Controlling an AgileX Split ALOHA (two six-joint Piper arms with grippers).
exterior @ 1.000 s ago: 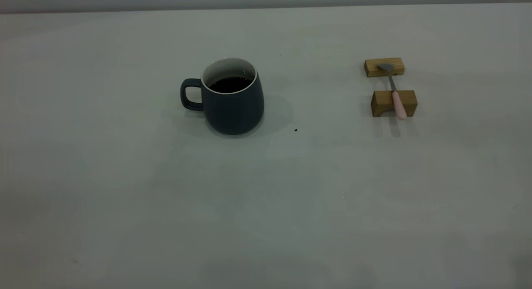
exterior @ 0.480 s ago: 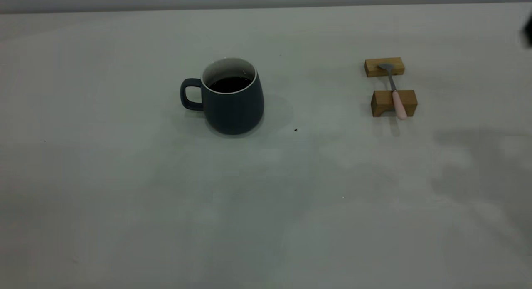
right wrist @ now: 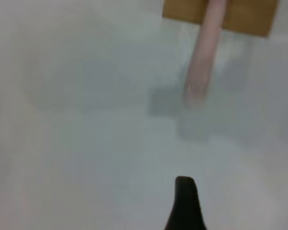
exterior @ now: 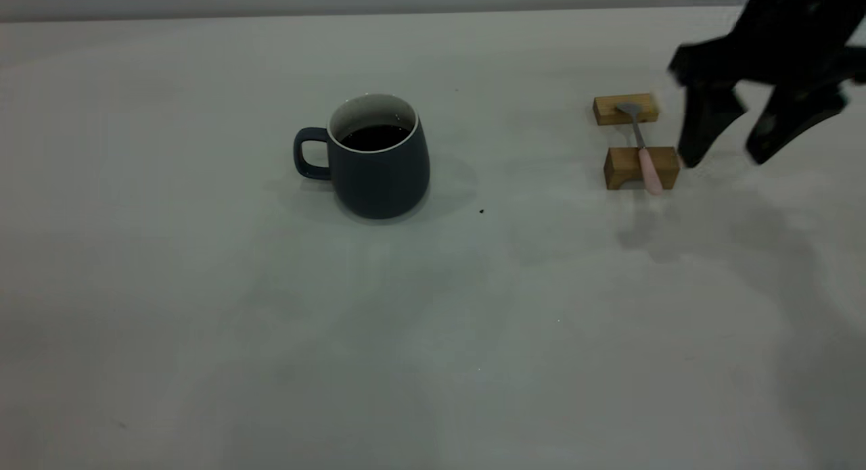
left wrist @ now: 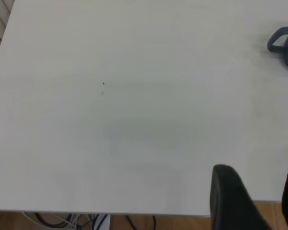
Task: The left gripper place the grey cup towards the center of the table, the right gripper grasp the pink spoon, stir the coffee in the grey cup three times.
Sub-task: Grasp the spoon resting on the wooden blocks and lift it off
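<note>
Your pink spoon [exterior: 646, 155] lies across two wooden blocks [exterior: 641, 167] on the counter [exterior: 433, 308], handle end overhanging the nearer block. The right pincer [exterior: 724, 160] hangs just beside it, fingers spread wide, touching nothing. The grey cup [exterior: 379, 159] with coffee [exterior: 374, 137] stands well apart toward the middle. The left pincer [left wrist: 257, 201] hangs half open high above the counter's edge.

Matt grey cup [exterior: 379, 169], two wooden blocks [exterior: 641, 167], metal-shafted pink spoon [exterior: 643, 152], smooth matt table [exterior: 433, 308]
</note>
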